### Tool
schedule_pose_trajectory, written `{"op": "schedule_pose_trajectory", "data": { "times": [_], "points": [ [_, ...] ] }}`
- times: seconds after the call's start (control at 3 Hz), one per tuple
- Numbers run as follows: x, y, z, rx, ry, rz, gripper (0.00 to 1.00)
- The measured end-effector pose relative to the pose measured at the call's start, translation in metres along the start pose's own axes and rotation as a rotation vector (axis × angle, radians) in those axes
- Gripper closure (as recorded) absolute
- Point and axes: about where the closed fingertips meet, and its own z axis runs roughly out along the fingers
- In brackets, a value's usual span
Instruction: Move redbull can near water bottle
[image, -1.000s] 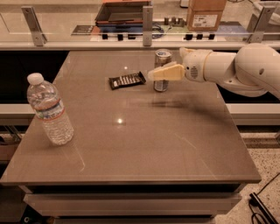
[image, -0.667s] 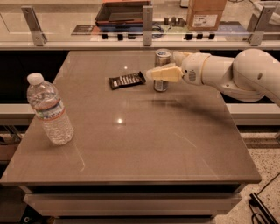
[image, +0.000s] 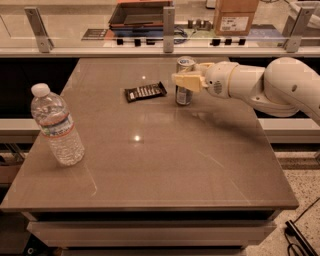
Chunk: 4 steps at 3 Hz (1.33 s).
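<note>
The end effector (image: 186, 80), at the bench's (image: 165, 165) far side, covers the can's (image: 184, 96) middle band. The arm (image: 280, 87) runs off the right edge. The can's markings are too blurred to read.

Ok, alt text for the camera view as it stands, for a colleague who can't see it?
The pincer, extended from the right, is at the midsection of the upright redbull can near the far edge of the table. A dark snack bar wrapper lies just left of the can; the water bottle stands apart near the left edge.

Arm shifted slightly left; gripper (image: 187, 81) now sits across redbull can (image: 184, 97) middle.
</note>
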Motion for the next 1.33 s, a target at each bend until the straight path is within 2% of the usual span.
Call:
{"op": "schedule_pose_trajectory", "data": {
  "times": [0.33, 0.67, 1.0, 1.33],
  "points": [
    [0.000, 0.002, 0.002, -0.004, 0.000, -0.001, 0.85],
    [-0.001, 0.004, 0.004, -0.008, 0.000, -0.001, 1.00],
    [-0.002, 0.005, 0.004, -0.014, -0.002, 0.001, 1.00],
    [-0.011, 0.012, -0.001, -0.056, -0.005, 0.014, 1.00]
  ]
}}
